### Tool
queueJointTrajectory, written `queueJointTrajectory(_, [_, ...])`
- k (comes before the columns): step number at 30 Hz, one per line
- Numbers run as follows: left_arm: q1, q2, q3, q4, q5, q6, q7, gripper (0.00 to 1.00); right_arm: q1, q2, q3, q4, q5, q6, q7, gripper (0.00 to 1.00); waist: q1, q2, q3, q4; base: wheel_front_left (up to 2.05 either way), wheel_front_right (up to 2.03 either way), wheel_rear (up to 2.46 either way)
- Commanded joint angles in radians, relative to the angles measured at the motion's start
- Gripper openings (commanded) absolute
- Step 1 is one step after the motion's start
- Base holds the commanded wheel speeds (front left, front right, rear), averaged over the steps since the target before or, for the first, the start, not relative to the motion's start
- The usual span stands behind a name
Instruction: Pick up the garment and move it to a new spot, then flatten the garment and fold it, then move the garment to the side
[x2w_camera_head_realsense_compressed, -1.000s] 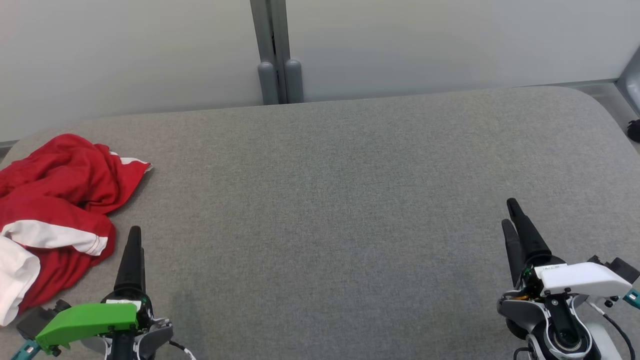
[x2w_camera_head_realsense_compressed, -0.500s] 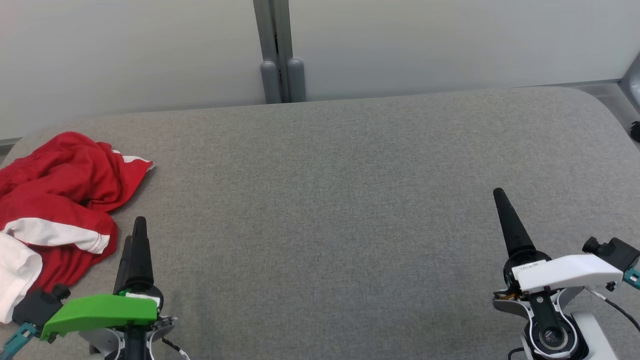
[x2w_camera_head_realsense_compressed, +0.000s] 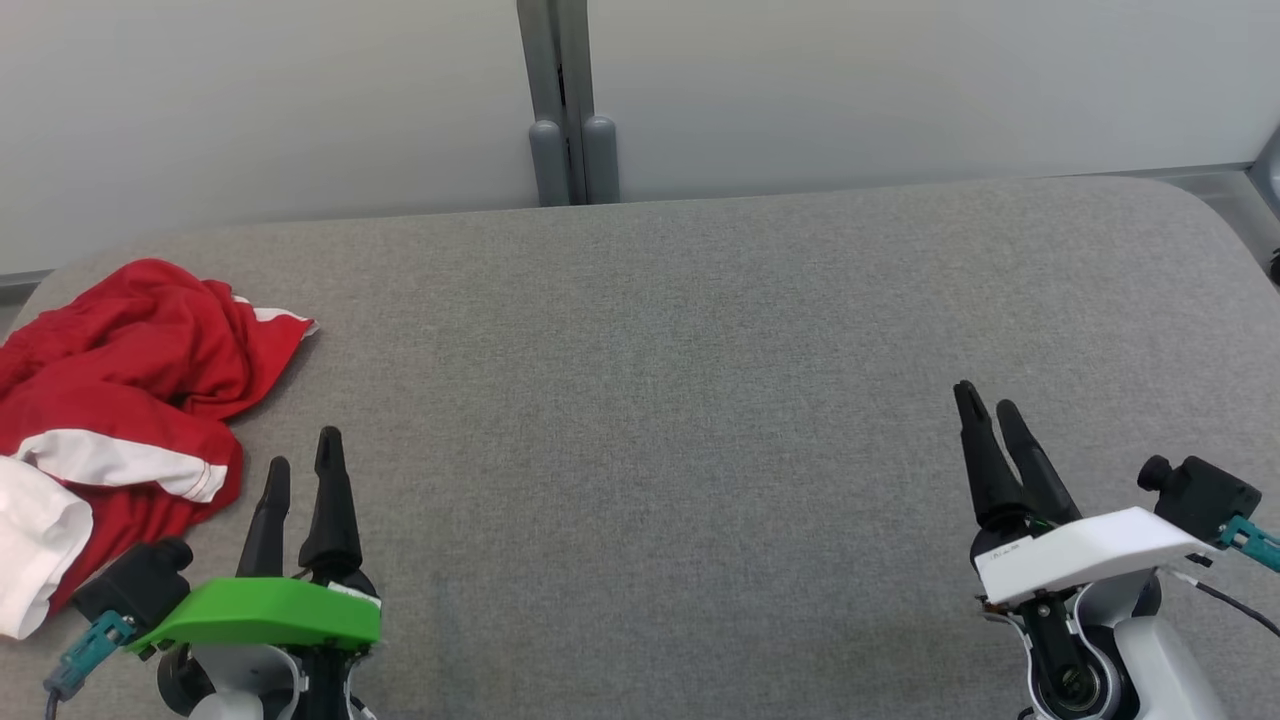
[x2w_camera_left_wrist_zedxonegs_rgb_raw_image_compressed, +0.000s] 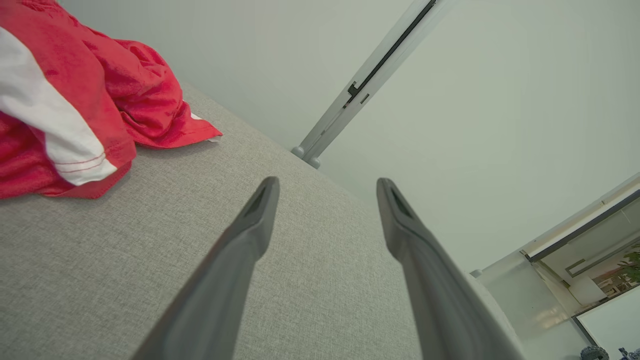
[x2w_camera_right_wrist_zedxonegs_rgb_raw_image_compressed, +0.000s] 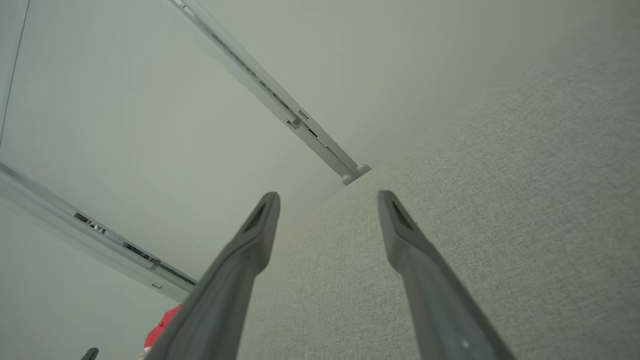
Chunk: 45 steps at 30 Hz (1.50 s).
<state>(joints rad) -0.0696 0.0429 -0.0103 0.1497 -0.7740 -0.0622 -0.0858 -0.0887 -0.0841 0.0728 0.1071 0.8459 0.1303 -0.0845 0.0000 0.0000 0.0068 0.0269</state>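
— Where's the garment (x2w_camera_head_realsense_compressed: 130, 370)?
— Crumpled at the left end of the worktop (x2w_camera_head_realsense_compressed: 650, 400), red with white bands. The head view's left edge cuts it off, so its whole shape can't be made out.
— And the grippers?
— The left gripper (x2w_camera_head_realsense_compressed: 303, 450) is near it, not touching, jaws released and empty. The right gripper (x2w_camera_head_realsense_compressed: 985, 397) is well apart, jaws also spread, holding nothing.

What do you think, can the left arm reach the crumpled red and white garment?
Probably yes. The open left gripper has the red and white garment just beside it on the grey fabric table, nothing between them.
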Motion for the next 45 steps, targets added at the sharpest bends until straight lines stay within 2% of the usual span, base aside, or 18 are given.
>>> queueJointTrajectory(1, [-0.008,0.007,-0.006,-0.018,0.036,0.006,-0.011,1.00,-0.023,-0.007,0.004,-0.013,-0.042,0.000,-0.013,1.00,0.0000,0.0000,0.000,0.001,0.00,0.00,0.00])
queueJointTrajectory(24, [-0.010,0.009,-0.041,-0.029,0.276,0.014,-0.076,1.00,-0.022,0.015,0.017,0.004,-0.342,0.000,-0.077,1.00,0.0000,0.0000,0.002,0.014,0.00,0.00,0.00])
queueJointTrajectory(45, [0.003,0.010,-0.061,-0.028,0.456,0.020,-0.122,1.00,-0.023,0.027,0.030,0.030,-0.531,0.001,-0.125,1.00,0.0000,0.0000,0.003,0.025,0.00,0.00,0.00])
